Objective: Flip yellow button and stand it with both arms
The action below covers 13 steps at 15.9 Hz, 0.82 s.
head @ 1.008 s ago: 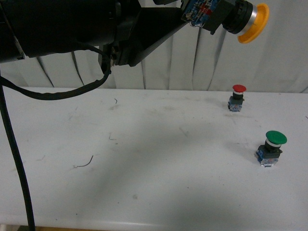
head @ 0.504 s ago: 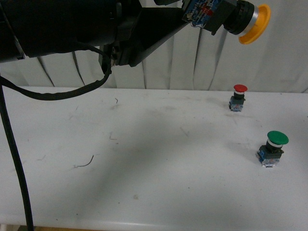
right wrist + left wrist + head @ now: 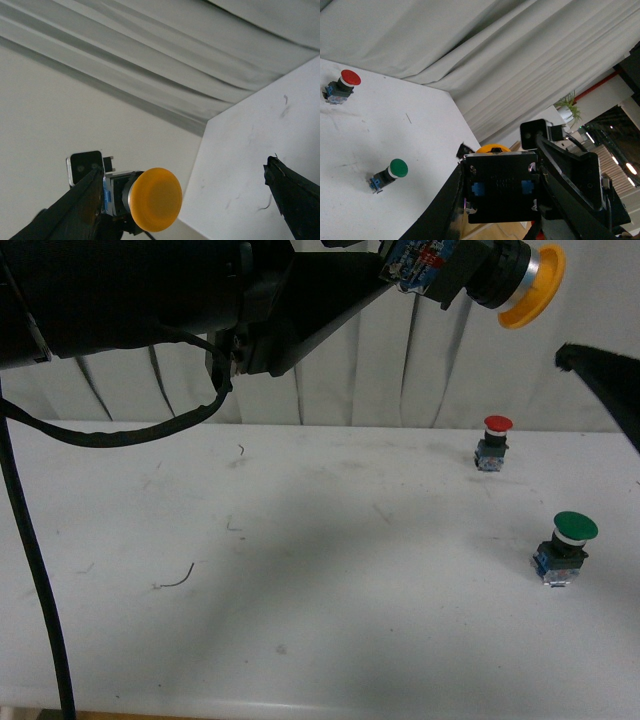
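Yellow button (image 3: 520, 280) is held high above the tabletop (image 3: 300, 580), far from the surface and near the curtain line. Left claw (image 3: 502, 187) is clamped on its blue contact block, one finger on each side, as the left wrist view confirms. The button's long axis runs nearly level from left to right, with the block to the left inside the grip and the cap free, pointing right and slightly down. Right claw (image 3: 182, 170) has its fingers spread wide with nothing between them. In the front view only one dark finger shows at the right edge, lower than the cap and clear of it. In the right wrist view the cap faces that camera almost squarely, framed by the two fingers. Judgement: handover pending, and the right arm is the one nearer the free cap end, so it would need to rise and close in along the axis to take the collar or cap. Red button (image 3: 496, 440) and green button (image 3: 568, 545) stand far right on the tabletop, untouched and well below
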Each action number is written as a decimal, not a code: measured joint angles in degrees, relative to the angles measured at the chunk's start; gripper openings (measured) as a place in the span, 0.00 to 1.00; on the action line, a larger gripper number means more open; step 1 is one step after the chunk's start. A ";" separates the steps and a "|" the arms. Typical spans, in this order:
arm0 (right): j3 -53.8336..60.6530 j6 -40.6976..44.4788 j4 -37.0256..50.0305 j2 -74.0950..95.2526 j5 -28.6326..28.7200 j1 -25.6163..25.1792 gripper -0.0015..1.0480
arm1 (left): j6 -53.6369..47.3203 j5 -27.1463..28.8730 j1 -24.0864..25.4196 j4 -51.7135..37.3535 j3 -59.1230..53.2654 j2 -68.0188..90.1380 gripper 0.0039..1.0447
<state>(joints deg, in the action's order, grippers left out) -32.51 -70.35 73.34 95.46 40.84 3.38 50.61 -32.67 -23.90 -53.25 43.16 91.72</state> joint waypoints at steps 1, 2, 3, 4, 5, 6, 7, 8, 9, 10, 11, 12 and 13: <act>-0.09 -0.61 0.02 0.11 -0.13 0.15 0.94 | 0.02 -0.02 0.00 0.00 0.00 0.00 0.33; -0.17 -1.20 0.00 0.15 -0.13 0.31 0.94 | 0.00 0.00 -0.02 0.00 0.00 0.00 0.33; -0.35 -2.58 0.00 0.28 -0.13 0.72 0.94 | 0.02 -0.02 -0.02 0.00 0.00 0.00 0.33; -0.48 -3.02 0.04 0.39 -0.17 0.90 0.94 | 0.00 0.00 -0.07 0.02 0.00 0.00 0.33; -0.79 -3.93 0.17 0.52 -0.20 1.22 0.94 | 0.00 -0.02 -0.09 0.00 0.00 0.00 0.33; -1.25 -5.07 0.24 0.72 -0.31 1.68 0.94 | 0.02 -0.02 -0.17 0.00 0.00 0.00 0.33; -1.81 -6.01 0.37 0.92 -0.33 2.29 0.94 | 0.00 -0.20 -0.24 0.00 0.00 0.00 0.33; -2.27 -7.76 0.42 1.22 -0.33 3.30 0.94 | 0.00 -0.24 -0.26 0.07 0.00 0.00 0.33; -2.62 -8.72 0.37 1.62 -0.39 3.82 0.94 | 0.02 -0.26 -0.26 0.17 0.00 0.00 0.33; -3.34 -9.38 0.37 2.14 -0.79 3.80 0.94 | 0.00 -0.33 -0.26 0.13 0.00 0.00 0.33; -4.13 -9.81 0.35 2.95 -1.42 3.82 0.94 | 0.00 -0.37 -0.26 0.20 0.00 0.00 0.33; -5.11 -10.25 0.33 3.93 -2.29 4.04 0.94 | 0.00 -0.37 -0.26 0.17 0.00 0.00 0.33; -6.21 -10.84 0.31 4.74 -3.19 4.42 0.94 | 0.00 -0.37 -0.26 0.09 0.00 0.00 0.33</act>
<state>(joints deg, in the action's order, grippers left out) -38.72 -81.19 73.65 100.20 37.65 7.79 50.61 -33.04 -24.16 -53.17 43.16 91.72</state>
